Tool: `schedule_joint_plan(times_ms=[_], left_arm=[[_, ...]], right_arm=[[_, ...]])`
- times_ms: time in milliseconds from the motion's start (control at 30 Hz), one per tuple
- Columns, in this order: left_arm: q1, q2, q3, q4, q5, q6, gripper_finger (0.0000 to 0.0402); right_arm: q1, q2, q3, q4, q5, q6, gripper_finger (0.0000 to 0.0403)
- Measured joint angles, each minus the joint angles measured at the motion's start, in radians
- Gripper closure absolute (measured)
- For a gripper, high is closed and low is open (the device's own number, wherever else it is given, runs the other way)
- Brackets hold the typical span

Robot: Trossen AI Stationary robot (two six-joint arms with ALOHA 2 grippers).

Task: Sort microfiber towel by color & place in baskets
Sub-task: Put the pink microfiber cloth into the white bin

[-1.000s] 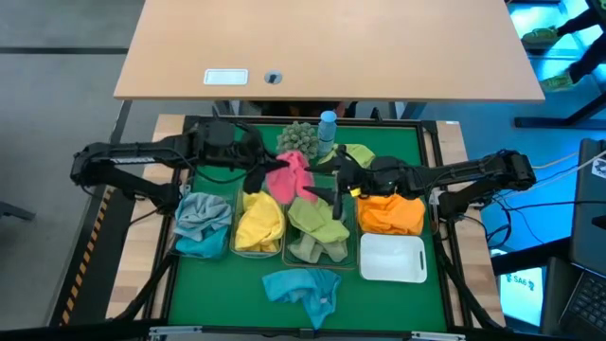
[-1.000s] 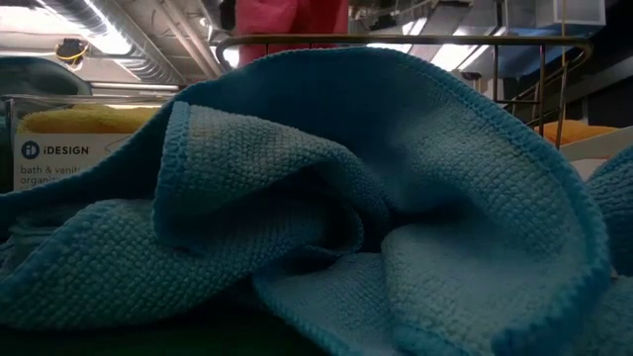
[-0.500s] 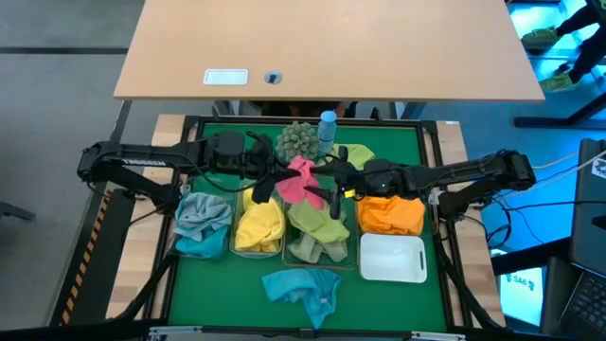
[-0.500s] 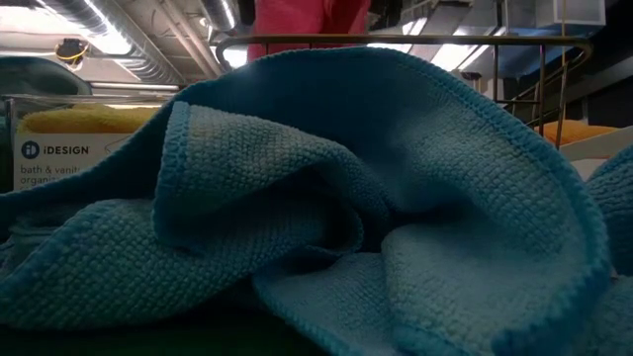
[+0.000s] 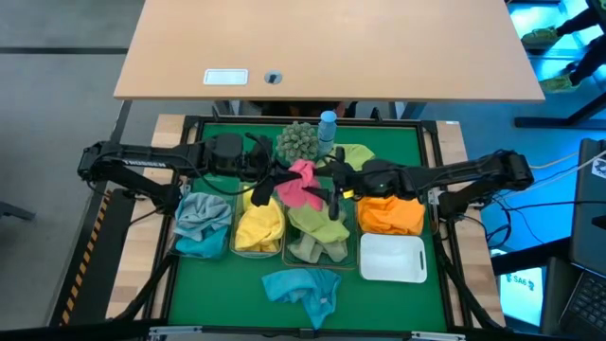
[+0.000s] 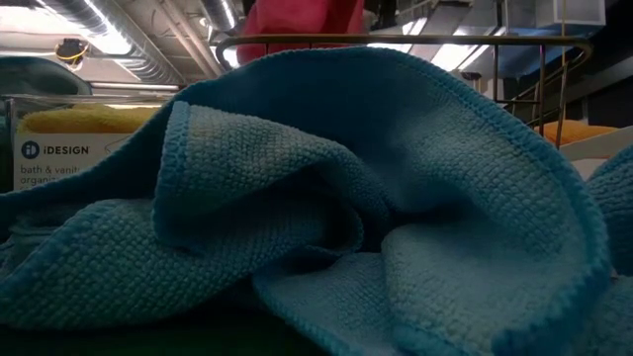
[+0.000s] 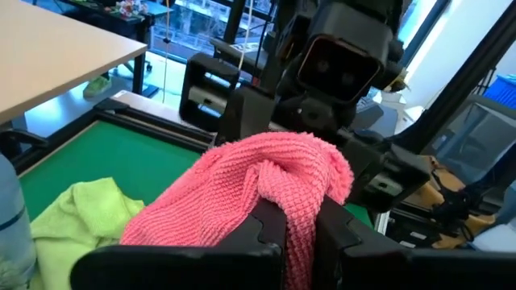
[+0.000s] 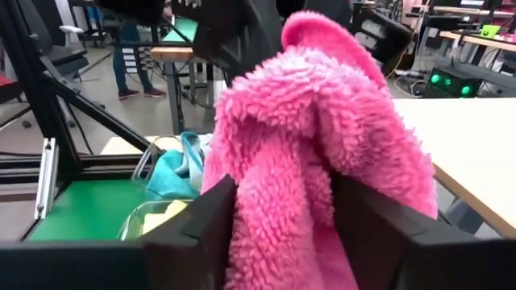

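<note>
A pink towel [image 5: 301,182] hangs in the air above the row of baskets, between my two grippers. My left gripper [image 5: 279,178] reaches in from the table's left and is shut on it. My right gripper [image 5: 333,188] comes from the right, open, with one finger on each side of the towel [image 8: 314,121]. Below stand clear bins with blue-grey [image 5: 202,225] and yellow [image 5: 258,225] towels and a wire basket of green [image 5: 317,232] towels. Farther right are a basket of orange towels [image 5: 391,213] and a white bin [image 5: 392,258]. A teal towel [image 5: 301,289] lies on the mat near the front. My left gripper pinches a bunched fold of the pink towel [image 7: 294,211] between its two fingers, coming level from the table's left. The towel bulges over and past the fingertips, lifted clear of the bins. My right gripper comes level from the table's right. The towel's hanging folds [image 8: 282,209] fill the gap between its fingers [image 8: 201,229] and brush both inner faces.
A grey-green spiky ball [image 5: 297,140], a small blue bottle [image 5: 328,128] and a light green towel [image 5: 358,153] sit at the mat's far side. A wooden desk [image 5: 331,47] stands beyond the table. In the low view the teal towel [image 6: 316,218] fills nearly everything.
My left gripper has carried the pink towel toward the table's right, up to my right gripper. The towel has stayed lifted clear of the bins and now hangs between the right gripper's fingers.
</note>
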Motion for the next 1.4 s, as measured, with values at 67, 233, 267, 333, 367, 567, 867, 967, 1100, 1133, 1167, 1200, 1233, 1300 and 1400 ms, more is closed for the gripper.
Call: schedule_joint_plan(times_ms=[67, 233, 267, 333, 367, 567, 867, 967, 1100, 1133, 1167, 1200, 1233, 1300, 1400], left_arm=[[-0.004, 0.000, 0.000, 0.004, 0.001, 0.000, 0.0385], [-0.019, 0.000, 0.000, 0.007, 0.001, 0.000, 0.0385], [-0.019, 0.000, 0.000, 0.007, 0.001, 0.000, 0.0385], [-0.019, 0.000, 0.000, 0.008, 0.001, 0.000, 0.0385], [-0.019, 0.000, 0.000, 0.008, 0.001, 0.000, 0.0385], [-0.019, 0.000, 0.000, 0.001, 0.001, 0.000, 0.0366], [-0.018, 0.000, 0.000, -0.067, 0.001, -0.008, 0.0303], [-0.018, 0.000, 0.000, -0.131, 0.001, -0.005, 0.0291], [-0.018, 0.000, 0.000, -0.234, 0.001, 0.000, 0.0288], [-0.018, 0.000, 0.000, -0.258, 0.001, 0.000, 0.0287], [-0.018, 0.000, 0.000, -0.283, 0.001, 0.000, 0.0287], [-0.018, 0.000, 0.000, -0.301, 0.001, 0.000, 0.0287], [-0.018, 0.000, 0.000, -0.316, 0.001, 0.000, 0.0287], [-0.018, 0.000, 0.000, -0.339, 0.001, 0.000, 0.0287], [-0.018, 0.000, 0.000, -0.340, 0.001, 0.000, 0.0287]], right_arm=[[0.000, 0.011, 0.000, 0.004, -0.001, 0.000, 0.0238], [0.000, 0.020, 0.000, 0.007, -0.016, 0.000, 0.0323], [0.000, 0.020, 0.000, 0.008, -0.016, 0.000, 0.0342], [0.000, 0.019, 0.000, 0.010, -0.017, 0.000, 0.0382], [0.000, 0.018, 0.000, 0.011, -0.020, 0.000, 0.0390], [0.000, -0.003, 0.000, -0.013, -0.089, 0.015, 0.0382], [0.000, -0.132, 0.000, -0.205, -0.160, 0.134, 0.0396], [0.000, -0.197, 0.000, -0.304, -0.251, 0.220, 0.0397], [0.000, -0.275, 0.000, -0.395, -0.431, 0.389, 0.0397], [0.002, -0.289, 0.000, -0.401, -0.478, 0.434, 0.0398], [0.002, -0.305, 0.000, -0.408, -0.528, 0.477, 0.0399], [0.002, -0.320, 0.000, -0.421, -0.577, 0.520, 0.0399], [0.006, -0.328, 0.000, -0.426, -0.621, 0.565, 0.0398], [0.031, -0.346, 0.000, -0.449, -0.673, 0.633, 0.0396], [0.090, -0.350, 0.000, -0.522, -0.695, 0.679, 0.0398]])
